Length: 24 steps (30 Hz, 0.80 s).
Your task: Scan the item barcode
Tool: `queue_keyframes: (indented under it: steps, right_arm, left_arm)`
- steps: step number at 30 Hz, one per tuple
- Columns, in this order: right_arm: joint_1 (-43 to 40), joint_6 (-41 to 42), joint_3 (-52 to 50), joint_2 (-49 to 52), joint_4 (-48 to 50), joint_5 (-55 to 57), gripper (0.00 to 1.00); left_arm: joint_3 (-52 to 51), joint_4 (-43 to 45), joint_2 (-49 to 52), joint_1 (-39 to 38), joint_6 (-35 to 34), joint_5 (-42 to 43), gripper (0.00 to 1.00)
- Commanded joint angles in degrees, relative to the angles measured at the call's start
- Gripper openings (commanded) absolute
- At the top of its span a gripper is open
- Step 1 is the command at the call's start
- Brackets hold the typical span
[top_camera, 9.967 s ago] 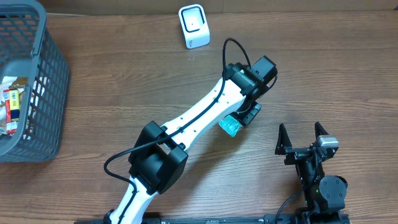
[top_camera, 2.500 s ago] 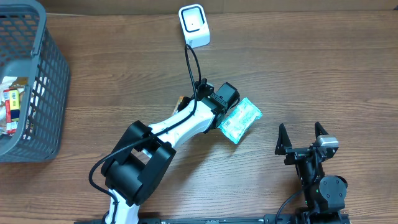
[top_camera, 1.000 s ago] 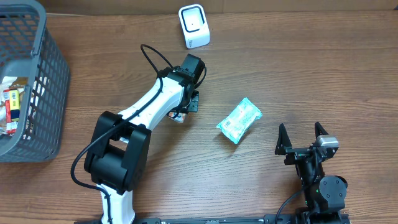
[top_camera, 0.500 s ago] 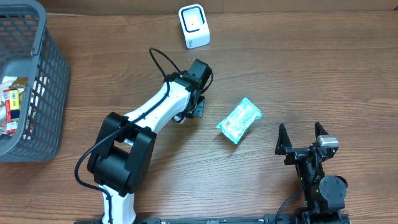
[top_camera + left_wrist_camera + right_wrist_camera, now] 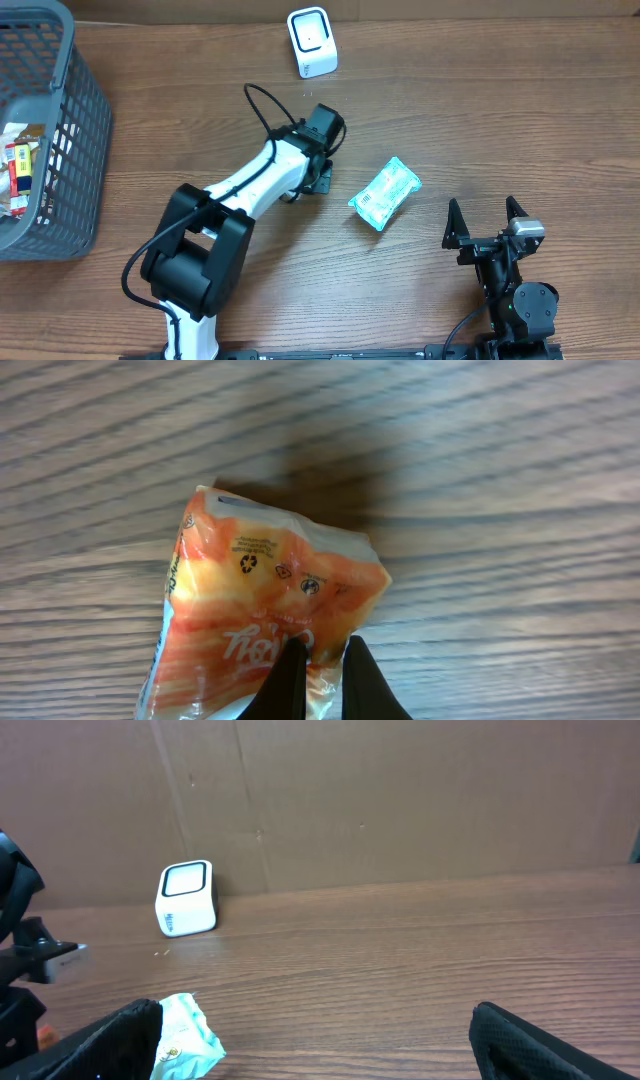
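Observation:
An orange snack packet [image 5: 260, 600] hangs a little above the wood, casting a shadow, with my left gripper [image 5: 322, 655] shut on its lower edge. In the overhead view that gripper [image 5: 318, 178] is near the table's middle, and the arm hides the packet. The white barcode scanner [image 5: 312, 42] stands at the back edge, beyond the left gripper, and also shows in the right wrist view [image 5: 186, 898]. My right gripper [image 5: 487, 222] rests open at the front right, holding nothing.
A teal packet [image 5: 385, 194] lies flat between the two grippers, seen at the left finger in the right wrist view [image 5: 185, 1035]. A grey basket [image 5: 60, 150] with several items stands at the far left. A cardboard wall [image 5: 400, 800] backs the table.
My left gripper has shifted a little to the right with the orange packet over the last second. The teal packet and the right arm have stayed still.

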Motion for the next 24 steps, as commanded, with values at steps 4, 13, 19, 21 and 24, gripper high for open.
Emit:
queue_keyframes:
  steps: [4, 13, 19, 21, 24]
  right_arm:
    - [-0.07, -0.22, -0.61, -0.55, 0.13, 0.11, 1.0]
    - [-0.07, -0.24, -0.61, -0.55, 0.13, 0.11, 1.0]
    - [-0.07, -0.24, -0.61, -0.55, 0.13, 0.11, 1.0]
    - [-0.07, -0.24, -0.61, -0.55, 0.13, 0.11, 1.0]
    - [-0.07, -0.24, -0.61, -0.55, 0.13, 0.11, 1.0]
  left_arm:
    - [-2.12, 0.17, 1.75, -5.9, 0.85, -2.51, 0.04]
    - [-1.62, -0.11, 1.64, -8.76, 0.94, -6.47, 0.04]
    - [5.66, -3.67, -0.81, -6.38, 1.68, -6.69, 0.07]
    - [9.92, -5.99, -2.01, -5.29, 2.49, -6.6, 0.12]
    - [17.0, -10.69, -2.91, -4.13, 2.99, -5.35, 0.22]
